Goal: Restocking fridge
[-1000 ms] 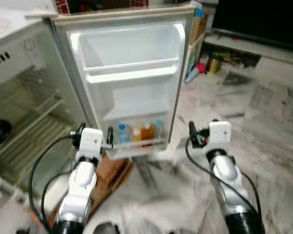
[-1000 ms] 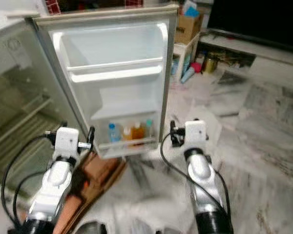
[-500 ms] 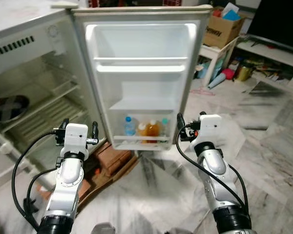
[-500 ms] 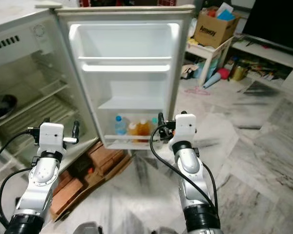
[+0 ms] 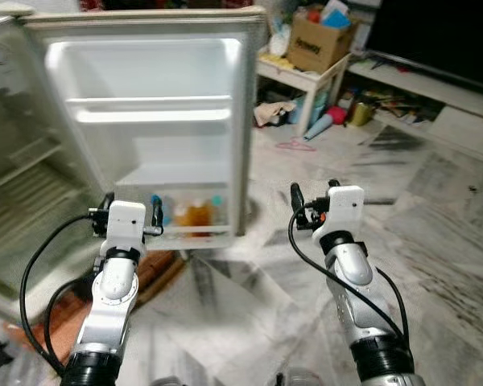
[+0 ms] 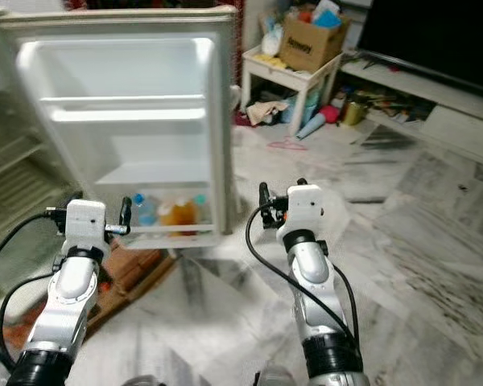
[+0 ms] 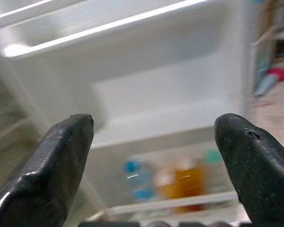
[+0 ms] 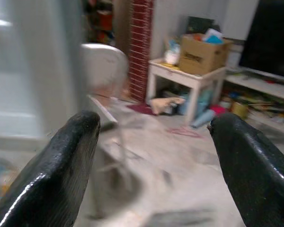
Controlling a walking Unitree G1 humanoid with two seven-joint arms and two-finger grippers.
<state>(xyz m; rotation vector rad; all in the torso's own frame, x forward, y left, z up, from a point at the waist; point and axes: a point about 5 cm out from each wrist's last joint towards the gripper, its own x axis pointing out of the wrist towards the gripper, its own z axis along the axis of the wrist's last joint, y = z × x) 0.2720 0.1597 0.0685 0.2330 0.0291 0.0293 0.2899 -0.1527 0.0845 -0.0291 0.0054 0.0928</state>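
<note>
The small white fridge's door (image 5: 145,121) stands open, its upper shelves bare. In its bottom door shelf stand a blue-capped water bottle (image 7: 135,182), an orange drink bottle (image 7: 182,182) and a teal-capped bottle (image 5: 216,211). The fridge's inside with wire racks (image 5: 16,193) is at the far left. My left gripper (image 5: 131,211) is open and empty, held up in front of the bottom door shelf, a little short of it. My right gripper (image 5: 314,197) is open and empty too, to the right of the door's edge over the floor.
A white side table (image 5: 302,80) carries a cardboard box (image 5: 318,44) behind the door, with clutter under it. A dark TV (image 5: 443,40) sits on a low stand (image 5: 435,88) at the back right. Brown blocks (image 5: 149,269) lie under the door. Marble floor stretches right.
The camera has swung to the right, so the fridge now sits further left in view and more floor shows. Both arms keep the same raised pose, fingers still apart.
</note>
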